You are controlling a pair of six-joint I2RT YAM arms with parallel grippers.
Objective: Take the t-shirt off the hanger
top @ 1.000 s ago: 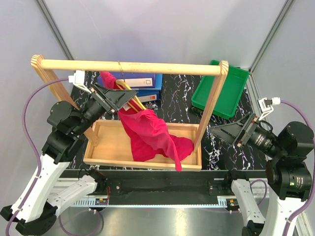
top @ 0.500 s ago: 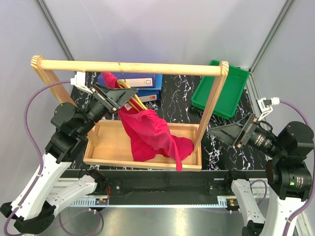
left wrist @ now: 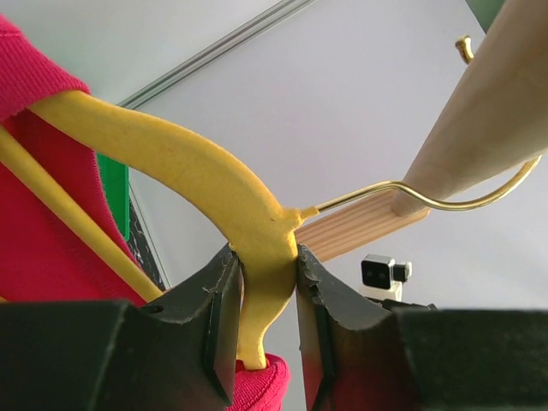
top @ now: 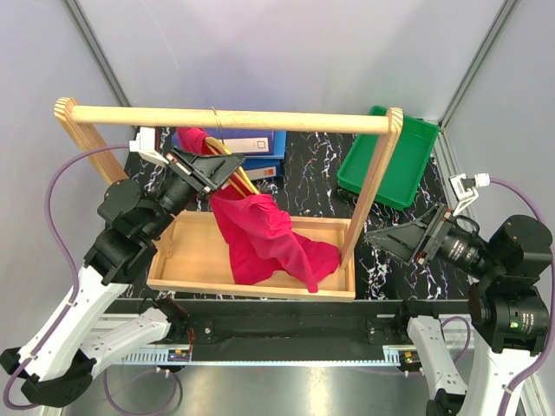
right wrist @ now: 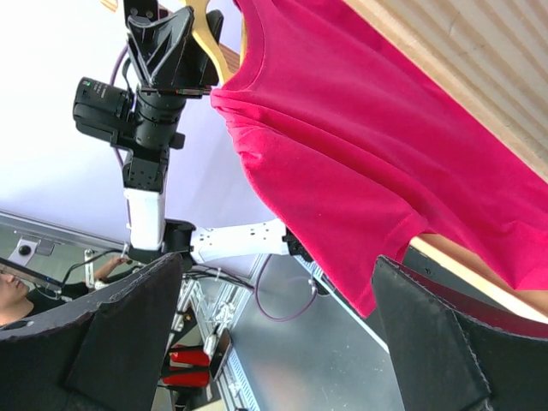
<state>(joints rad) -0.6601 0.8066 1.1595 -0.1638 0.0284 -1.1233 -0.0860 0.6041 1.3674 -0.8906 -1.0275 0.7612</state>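
Pinching the hanger (left wrist: 171, 145) at its neck, right below the brass hook (left wrist: 445, 201), with both fingers (left wrist: 210, 317) of the left gripper (top: 211, 167) pressed tight against the yellow plastic. Steadies the frame that way, probably so the cloth can be dragged off without the hook swinging or jumping off the wooden rail (top: 225, 116), over which it is caught toward the far left corner of the counter. Has the t-shirt (top: 264, 230) threaded on the hanger at the collar, one shoulder bunched on the upper yellow arm. Shows the body draped down and rightward into the wooden tray (top: 173, 279) along the near edge, a fold spilling over the tray's near rim. Hovers near the right edge with the right gripper (top: 397, 238) spread wide and holding nothing. Points it at the hanging red cloth without touching it, likely placed to take the fabric and pull.
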